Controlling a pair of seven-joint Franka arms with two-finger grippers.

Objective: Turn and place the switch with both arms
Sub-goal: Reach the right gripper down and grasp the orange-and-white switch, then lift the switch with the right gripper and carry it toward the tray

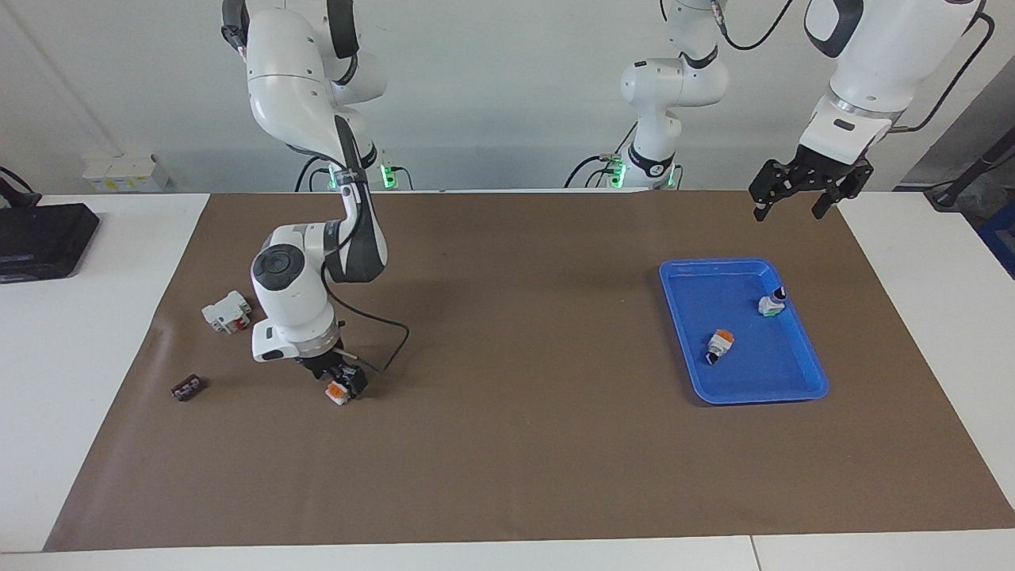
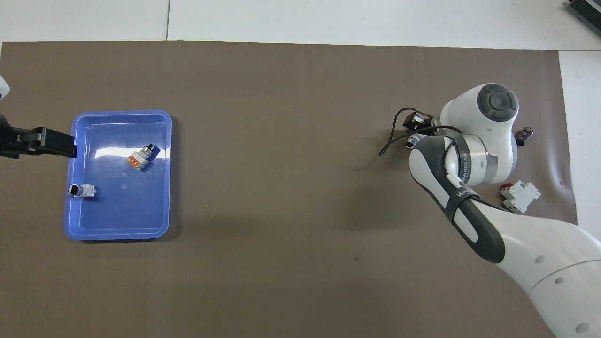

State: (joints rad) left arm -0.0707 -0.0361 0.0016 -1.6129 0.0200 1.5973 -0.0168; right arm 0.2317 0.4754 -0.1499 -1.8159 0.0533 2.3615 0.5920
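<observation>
A switch (image 1: 338, 392) with its orange block up lies on the brown mat toward the right arm's end. My right gripper (image 1: 344, 381) is down around it; in the overhead view the right gripper (image 2: 416, 123) and arm cover most of it. Two more switches (image 1: 720, 343) (image 1: 770, 304) lie in the blue tray (image 1: 802, 390) toward the left arm's end, also seen from overhead as switches (image 2: 139, 158) (image 2: 82, 190) in the tray (image 2: 117, 235). My left gripper (image 1: 791, 211) hangs open and empty in the air over the mat's edge beside the tray, where the left arm waits.
A white blocky part with red bits (image 1: 227, 311) (image 2: 520, 196) and a small flat black piece (image 1: 187, 388) (image 2: 524, 135) lie beside the right arm. A black device (image 1: 40, 240) sits on the white tabletop off the mat.
</observation>
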